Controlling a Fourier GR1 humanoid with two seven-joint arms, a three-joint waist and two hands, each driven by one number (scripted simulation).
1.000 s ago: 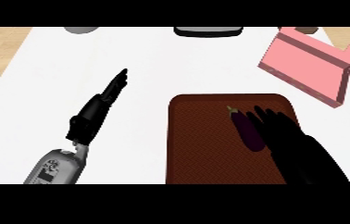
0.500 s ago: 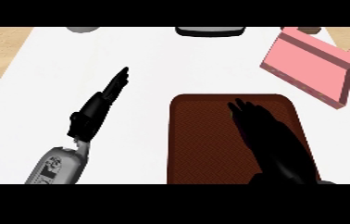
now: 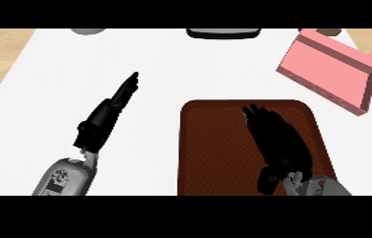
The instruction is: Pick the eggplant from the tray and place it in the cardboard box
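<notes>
On the white bench (image 3: pixel 181 70), the right hand (image 3: pixel 280 143) lies flat over the right half of the brown tray (image 3: pixel 214 153), its fingers (image 3: pixel 254 114) covering the eggplant so their grip cannot be told, while the left hand (image 3: pixel 109 114) rests open, left of the tray.

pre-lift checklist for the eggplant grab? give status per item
1. Right hand over the tray: ok, it lies on the tray's right half, fingers pointing up the view.
2. Eggplant visible: not ok, the right hand covers the spot; none of it shows.
3. Fingers closed round the eggplant: cannot tell, the hand's back hides what lies under it.
4. Pink box reachable and unobstructed: ok, it stands up and to the right of the tray, with nothing between them.
5. Left hand out of the way: ok, open on the counter, left of the tray, apart from it.
</notes>
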